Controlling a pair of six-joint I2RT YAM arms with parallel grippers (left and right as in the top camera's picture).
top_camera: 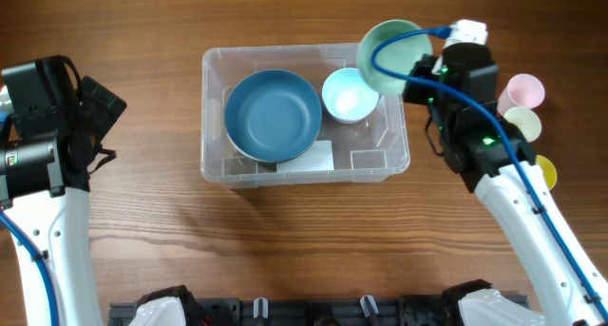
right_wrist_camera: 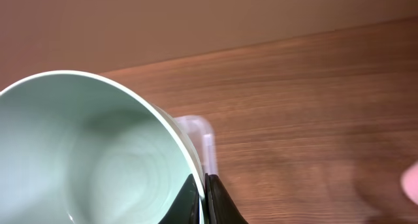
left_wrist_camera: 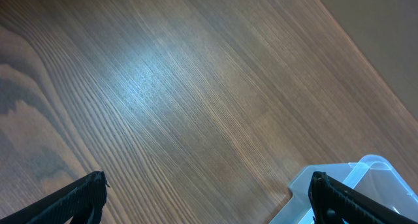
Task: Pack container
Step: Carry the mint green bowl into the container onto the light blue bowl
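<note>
1. Wooden table [top_camera: 142, 231]: the clear container [top_camera: 211, 117] sits at centre, between the two arms.
2. Packed: a dark blue bowl [top_camera: 273, 115] fills its left half; a small pale blue bowl [top_camera: 350, 95] sits at back right.
3. In hand: the right gripper [right_wrist_camera: 204, 196] is pinched on the rim of a pale green bowl [top_camera: 391, 52], tilted over the container's back-right corner.
4. Probably left: pink cup [top_camera: 523, 90], cream cup [top_camera: 522, 124] and yellow cup [top_camera: 543, 171] outside, to the right.
5. Room: the front-right floor is free; the rim lies close below the green bowl.
6. Left gripper [left_wrist_camera: 208, 185]: fingers spread, empty, left of the container.
</note>
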